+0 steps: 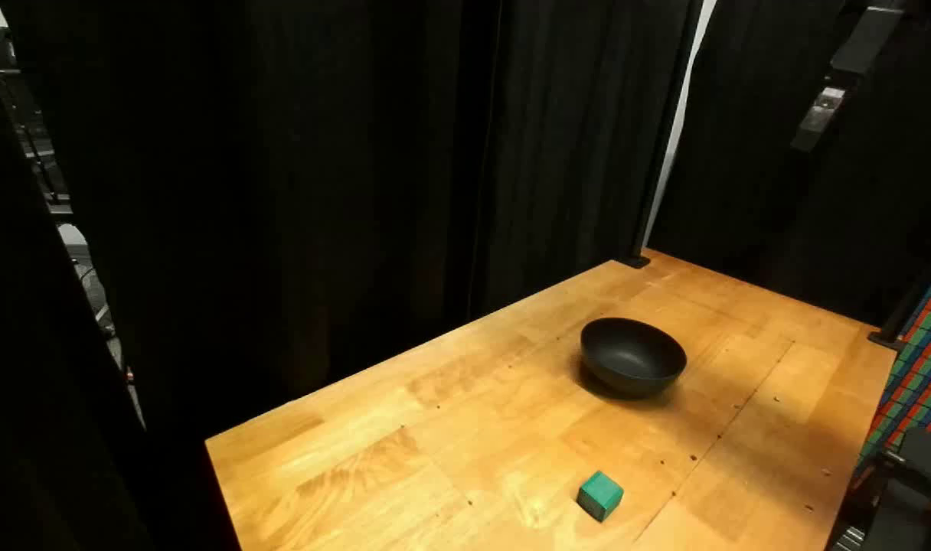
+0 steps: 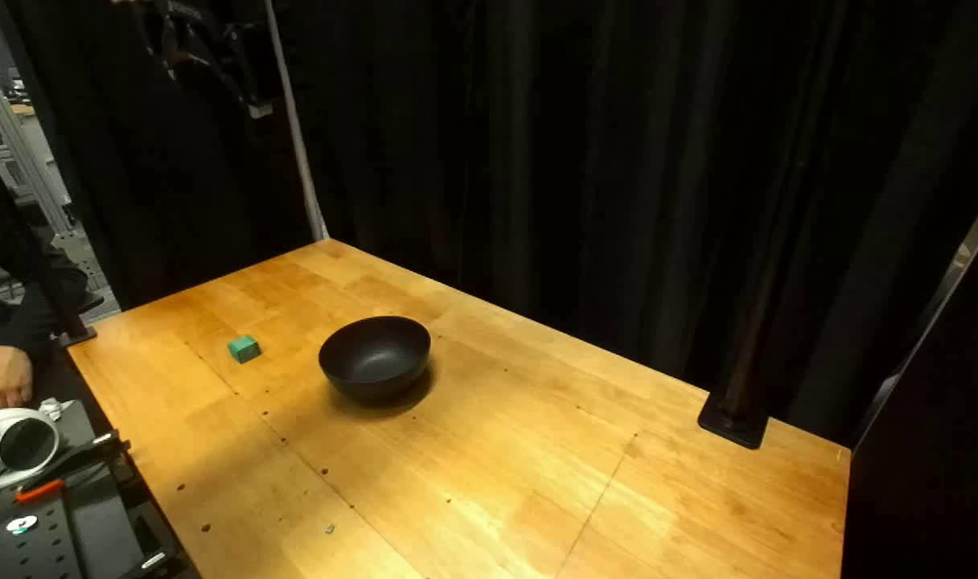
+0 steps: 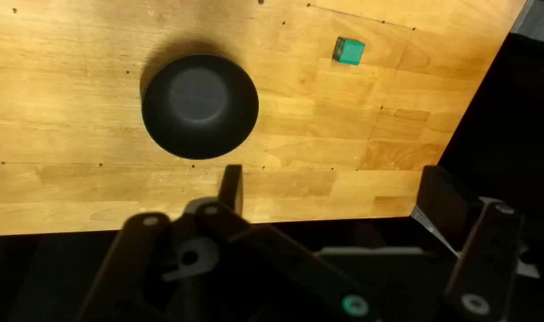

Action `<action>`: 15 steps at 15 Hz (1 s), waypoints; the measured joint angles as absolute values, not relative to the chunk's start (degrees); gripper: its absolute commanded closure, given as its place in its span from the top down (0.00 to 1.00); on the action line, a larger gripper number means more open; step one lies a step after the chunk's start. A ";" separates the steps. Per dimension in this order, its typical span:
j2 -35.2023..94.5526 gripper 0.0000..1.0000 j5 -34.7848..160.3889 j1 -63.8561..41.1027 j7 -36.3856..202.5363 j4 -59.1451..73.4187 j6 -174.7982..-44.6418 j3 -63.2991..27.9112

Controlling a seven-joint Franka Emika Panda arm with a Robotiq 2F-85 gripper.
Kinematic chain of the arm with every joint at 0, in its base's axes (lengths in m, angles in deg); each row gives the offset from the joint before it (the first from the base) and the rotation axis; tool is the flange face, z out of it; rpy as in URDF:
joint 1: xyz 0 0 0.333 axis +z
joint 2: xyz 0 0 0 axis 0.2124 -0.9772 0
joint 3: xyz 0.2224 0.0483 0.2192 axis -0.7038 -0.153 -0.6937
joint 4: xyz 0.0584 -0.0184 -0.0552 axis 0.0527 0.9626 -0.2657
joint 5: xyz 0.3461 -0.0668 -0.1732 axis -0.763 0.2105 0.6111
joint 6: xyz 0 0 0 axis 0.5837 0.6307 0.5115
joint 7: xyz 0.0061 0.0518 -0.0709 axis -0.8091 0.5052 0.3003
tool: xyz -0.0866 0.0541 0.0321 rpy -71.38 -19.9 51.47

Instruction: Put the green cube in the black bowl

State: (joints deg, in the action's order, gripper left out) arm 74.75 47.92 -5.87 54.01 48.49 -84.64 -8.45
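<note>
The green cube point(image 1: 600, 495) sits on the wooden table, apart from the bowl; it also shows in an exterior view point(image 2: 244, 348) and in the wrist view point(image 3: 349, 51). The black bowl point(image 1: 634, 357) stands upright on the table; it also shows in an exterior view point(image 2: 375, 359) and in the wrist view point(image 3: 200, 106). Nothing shows inside it. My gripper point(image 3: 330, 188) is open, its fingers wide apart with nothing between them. It is high above the table, at the upper right in an exterior view point(image 1: 818, 115) and dimly at the upper left in an exterior view point(image 2: 215, 68).
The wooden table point(image 2: 521, 450) has black curtains point(image 1: 358, 191) along its edges. Black post feet point(image 2: 733, 420) stand at table corners. A dark side cart with tape and tools point(image 2: 71, 507) is beside the table, and a person's hand point(image 2: 3, 378) is near it.
</note>
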 measured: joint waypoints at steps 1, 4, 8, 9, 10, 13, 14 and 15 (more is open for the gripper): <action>74.78 1.00 47.92 -5.87 54.01 48.25 -84.66 -8.45; 75.05 1.00 47.92 -5.88 54.01 47.75 -84.66 -8.45; 74.42 1.00 49.73 -7.27 56.84 49.15 -86.47 -11.84; 73.96 1.00 50.27 -7.31 58.03 50.31 -87.72 -13.73; 73.32 1.00 50.35 -7.18 59.32 51.65 -89.09 -15.78; 69.74 1.00 49.97 -5.18 62.71 55.19 -93.36 -21.66; 68.10 1.00 49.57 -4.22 63.34 55.91 -94.81 -23.08; 66.20 1.00 49.27 -3.25 63.89 56.47 -96.52 -24.43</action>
State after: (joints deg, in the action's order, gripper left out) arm 66.20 49.27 -3.25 63.89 56.47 -96.52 -24.43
